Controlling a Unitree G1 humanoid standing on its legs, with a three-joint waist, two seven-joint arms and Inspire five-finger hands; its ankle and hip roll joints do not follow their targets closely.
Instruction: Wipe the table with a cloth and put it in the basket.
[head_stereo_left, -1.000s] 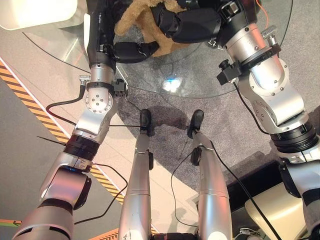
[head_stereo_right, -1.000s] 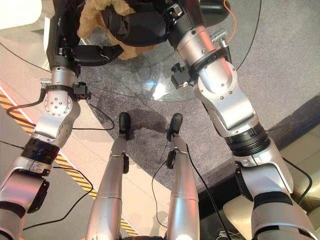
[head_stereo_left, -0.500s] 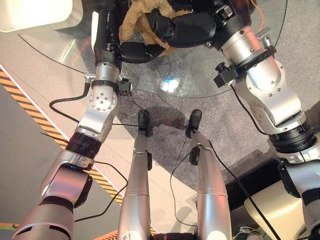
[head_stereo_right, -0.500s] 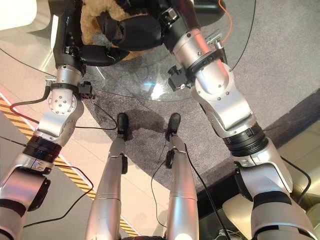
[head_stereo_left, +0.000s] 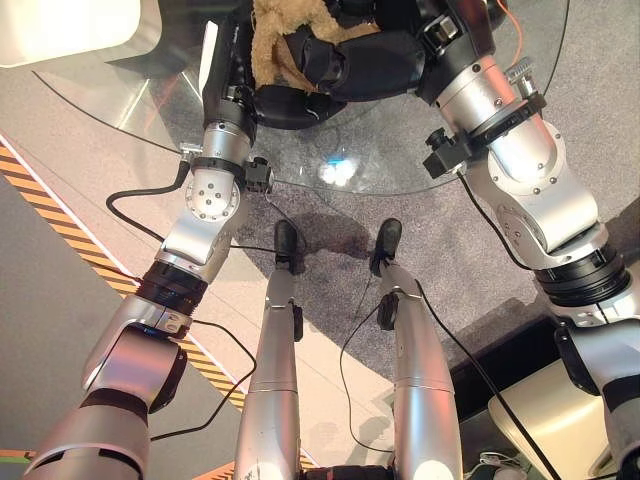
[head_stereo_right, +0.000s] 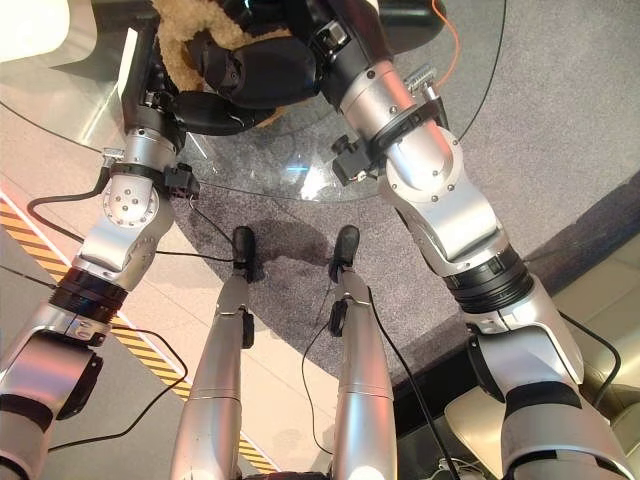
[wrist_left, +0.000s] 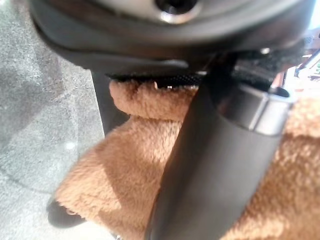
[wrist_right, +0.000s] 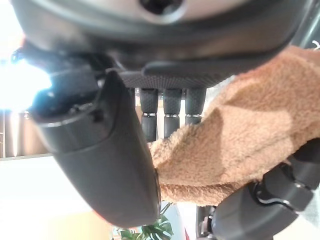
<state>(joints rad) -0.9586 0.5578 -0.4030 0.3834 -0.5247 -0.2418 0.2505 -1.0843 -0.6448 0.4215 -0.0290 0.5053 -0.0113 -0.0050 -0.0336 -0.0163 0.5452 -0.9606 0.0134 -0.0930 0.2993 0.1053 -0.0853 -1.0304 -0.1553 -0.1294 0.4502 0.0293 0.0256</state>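
Cloth bunched between left hand and right hand above table.

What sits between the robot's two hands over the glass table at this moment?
A fluffy tan cloth lies bunched between the left hand and the right hand above the round glass table; both wrist views show it against the fingers.

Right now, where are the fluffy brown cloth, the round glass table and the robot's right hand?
Fluffy brown cloth (wrist_left: 120, 175), left wrist view, on its pile.
Round glass table (head_stereo_left: 380, 160), left eye view, bare glass near the edge.
Right hand (head_stereo_right: 265, 70), right eye view, on its dark back.
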